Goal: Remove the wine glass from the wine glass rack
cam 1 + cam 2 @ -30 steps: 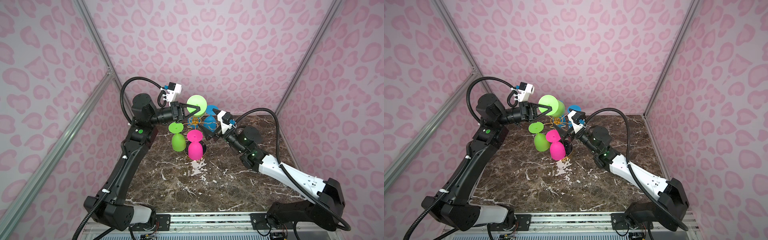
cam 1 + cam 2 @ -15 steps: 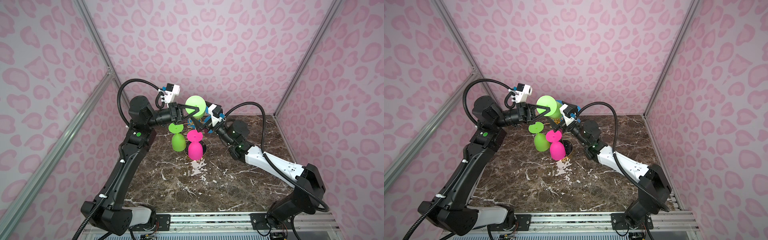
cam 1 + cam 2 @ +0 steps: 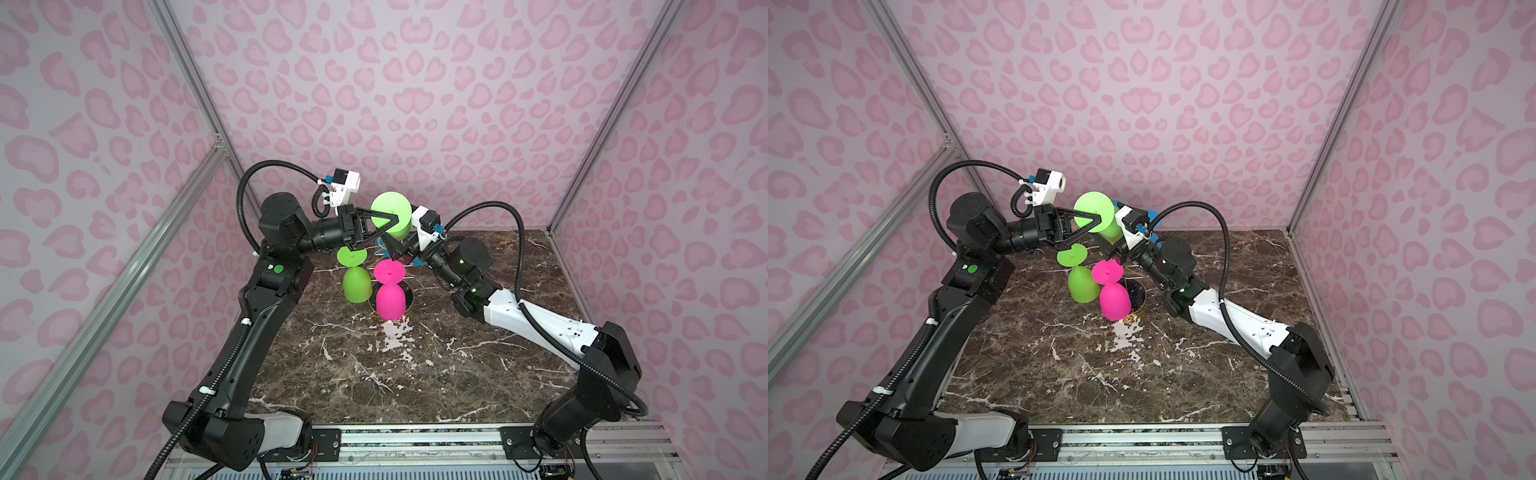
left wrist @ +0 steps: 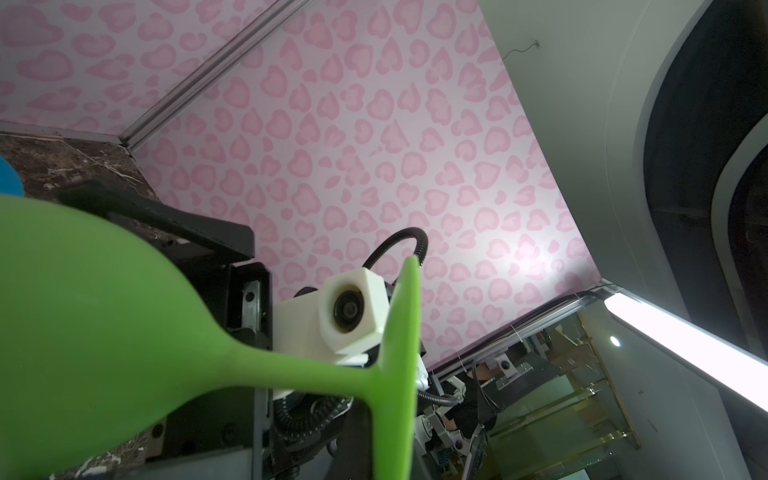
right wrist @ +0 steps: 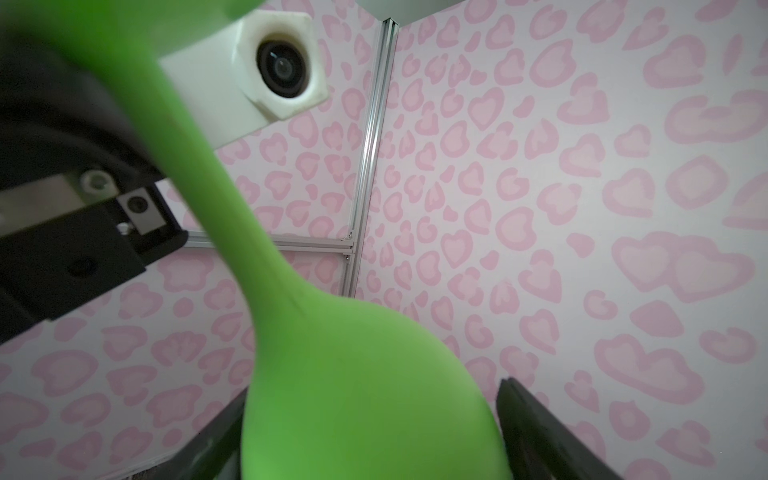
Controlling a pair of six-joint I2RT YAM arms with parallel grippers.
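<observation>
Clamping the wine glass (image 3: 390,208) stem is the left claw (image 3: 395,219), right claw (image 5: 374,392) spread round bowl

No readable text, brand or number in any view. The left arm (image 3: 266,316) has a small white sticker (image 3: 270,267) beside a green dot (image 3: 278,268); the sticker is too small to read.

A green wine glass (image 5: 365,374) fills the middle, its bowl between the right pincer's (image 5: 372,407) two dark fingers (image 5: 536,428), a white camera (image 5: 249,66) behind its stem.
</observation>
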